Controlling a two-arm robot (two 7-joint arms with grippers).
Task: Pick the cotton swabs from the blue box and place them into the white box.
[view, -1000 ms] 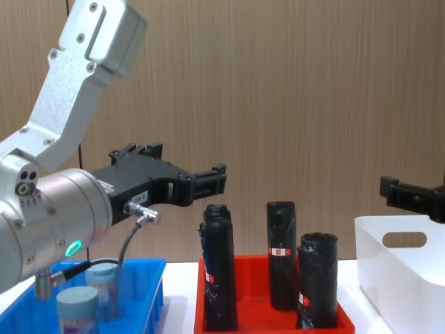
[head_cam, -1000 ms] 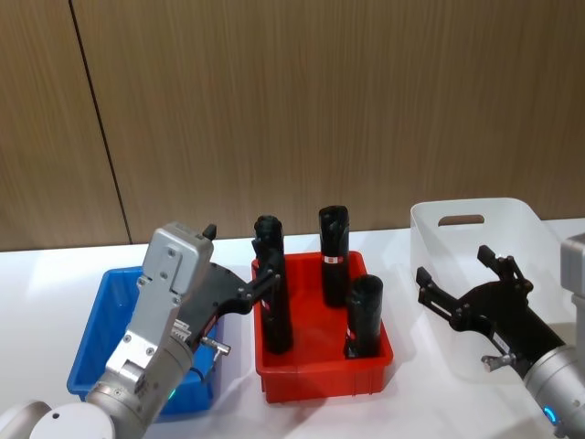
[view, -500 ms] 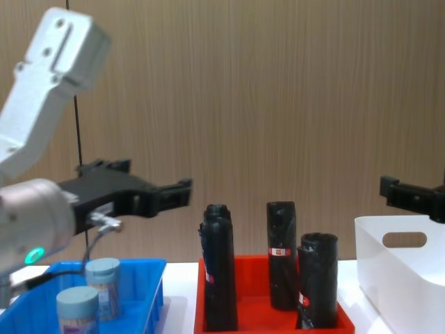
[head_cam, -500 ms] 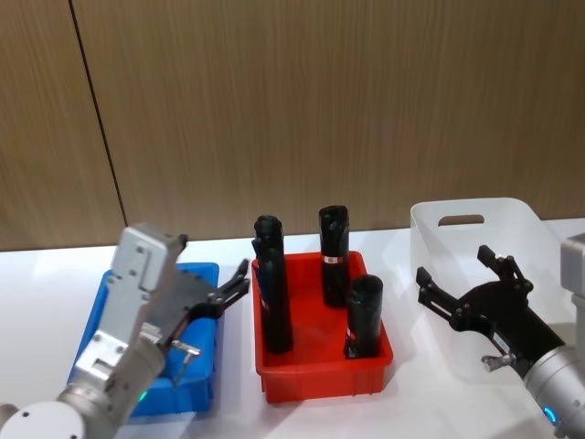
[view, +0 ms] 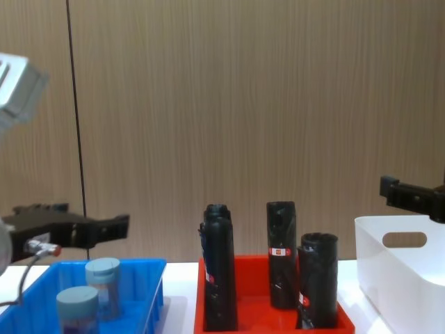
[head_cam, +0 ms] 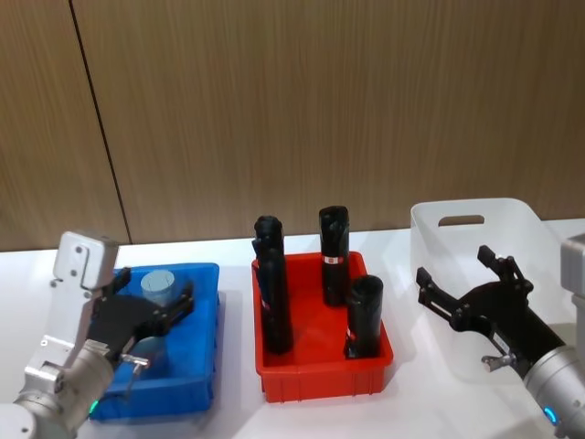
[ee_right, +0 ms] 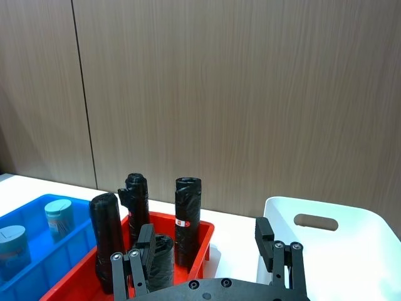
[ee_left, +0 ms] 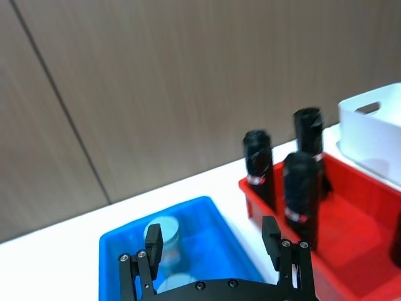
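I see a white counter (head_cam: 37,265) with 3 boxes in a row and a brown wood wall (head_cam: 320,110) behind it.

The blue box (head_cam: 196,366) is on the robot's left. The cotton swabs (view: 103,275) are in it. They are 2 little clear jars with grey-blue lids, and both stand up straight. One is nearer the robot and one is a bit farther back.

The left hand (ee_left: 212,237) hangs in the air over the blue box, just above the jars. Its 2 black fingers (ee_left: 153,238) are spread wide. It holds nothing and does not touch the jars. From the robot's head, part of the hand covers the nearer jar, and the lid of the farther jar peeks out beside it.

A red bin (head_cam: 320,380) sits in the middle, just beside the blue box. 4 tall black rolls (head_cam: 334,251) with little red and white labels stand in it.

The white box (head_cam: 512,215) is on the robot's right, a little apart from the red bin. It is taller than the other 2 and has an oval hole for a handle near the top.

The right hand (head_cam: 454,263) is up in the air by the white box, on the side nearer the robot. Its fingers are spread wide too, and it holds nothing.
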